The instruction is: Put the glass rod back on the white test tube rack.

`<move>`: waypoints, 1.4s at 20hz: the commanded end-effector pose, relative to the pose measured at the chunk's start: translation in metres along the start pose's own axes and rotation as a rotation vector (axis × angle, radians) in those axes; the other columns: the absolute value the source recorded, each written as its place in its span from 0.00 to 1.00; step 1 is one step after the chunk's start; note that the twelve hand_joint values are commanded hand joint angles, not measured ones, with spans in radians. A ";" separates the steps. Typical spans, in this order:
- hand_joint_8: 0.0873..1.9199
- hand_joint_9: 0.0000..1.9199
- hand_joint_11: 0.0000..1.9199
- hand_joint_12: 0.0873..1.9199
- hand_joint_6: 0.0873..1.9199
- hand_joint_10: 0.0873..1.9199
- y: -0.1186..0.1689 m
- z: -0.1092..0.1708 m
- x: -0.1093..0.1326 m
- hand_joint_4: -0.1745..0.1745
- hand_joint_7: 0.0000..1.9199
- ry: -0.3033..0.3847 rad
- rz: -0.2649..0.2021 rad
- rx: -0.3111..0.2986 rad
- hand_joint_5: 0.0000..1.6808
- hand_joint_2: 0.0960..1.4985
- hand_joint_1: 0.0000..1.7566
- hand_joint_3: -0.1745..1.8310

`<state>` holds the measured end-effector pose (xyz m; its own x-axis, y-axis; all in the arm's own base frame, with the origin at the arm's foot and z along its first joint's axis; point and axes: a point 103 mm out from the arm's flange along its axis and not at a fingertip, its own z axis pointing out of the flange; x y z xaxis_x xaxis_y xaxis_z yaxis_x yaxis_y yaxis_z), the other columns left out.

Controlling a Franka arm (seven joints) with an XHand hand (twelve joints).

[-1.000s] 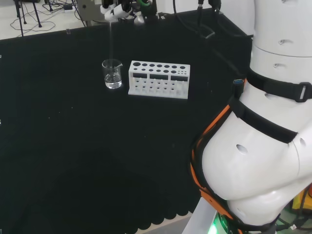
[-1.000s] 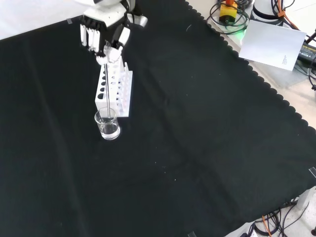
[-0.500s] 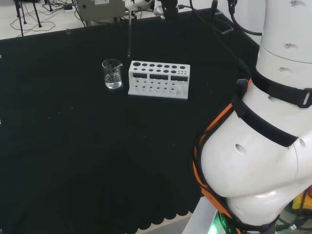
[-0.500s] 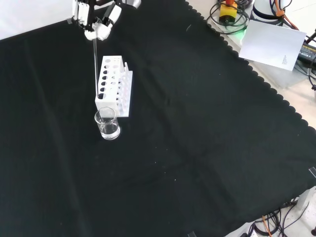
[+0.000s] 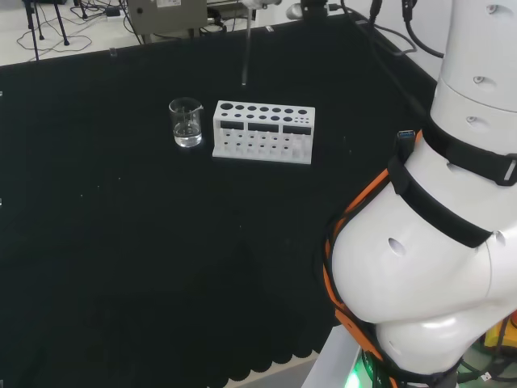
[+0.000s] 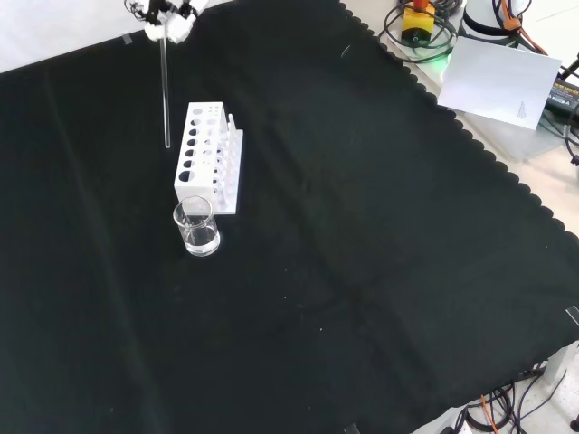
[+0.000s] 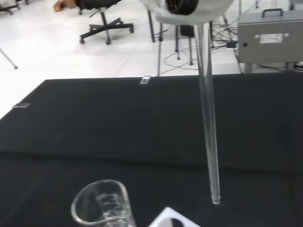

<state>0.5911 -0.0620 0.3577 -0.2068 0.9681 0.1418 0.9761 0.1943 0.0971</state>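
The glass rod (image 6: 165,90) hangs upright in the air, pinched at its top by the hand (image 6: 168,16) at the front view's top edge. Its lower end hovers above the white test tube rack (image 6: 210,158), by the rack's left side in that view. In the head view the rod (image 5: 245,56) hangs over the far side of the rack (image 5: 262,132). A small glass beaker (image 6: 196,226) holding a little clear liquid stands beside one end of the rack. The wrist view shows the rod (image 7: 208,123) reaching down past the beaker (image 7: 102,208) and a rack corner (image 7: 173,221).
The arm's white links (image 5: 436,242) take up the head view's right. A grey case (image 5: 166,12) and cables lie beyond the cloth's far edge. In the front view a white sheet (image 6: 502,81) lies past the cloth's scalloped edge at the right.
The hand has risen and lifted the rod out of the beaker. It has carried the rod along over the rack, rightward in the head view and upward in the front view.
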 end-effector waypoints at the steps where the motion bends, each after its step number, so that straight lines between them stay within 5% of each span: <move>1: 0.55 0.89 0.63 0.41 0.16 0.29 -0.016 -0.009 -0.028 0.00 0.58 -0.036 0.088 -0.009 0.69 0.69 0.74 0.09; 11: 0.55 0.89 0.63 0.41 0.16 0.29 -0.046 -0.027 -0.042 0.00 0.58 -0.025 0.112 -0.052 0.69 0.69 0.74 0.09; 13: 0.55 0.89 0.63 0.41 0.16 0.29 -0.059 -0.030 -0.047 0.00 0.58 -0.074 0.168 -0.016 0.69 0.69 0.74 0.09; 16: 0.55 0.89 0.63 0.41 0.16 0.29 -0.063 -0.030 -0.041 0.00 0.58 -0.091 0.170 -0.015 0.69 0.69 0.74 0.09; 28: 0.55 0.89 0.63 0.41 0.16 0.29 -0.082 -0.045 -0.010 0.00 0.58 -0.048 0.112 -0.056 0.69 0.69 0.74 0.09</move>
<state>0.5323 -0.1040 0.3825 -0.0757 0.9927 0.0943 0.9917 0.0651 0.1108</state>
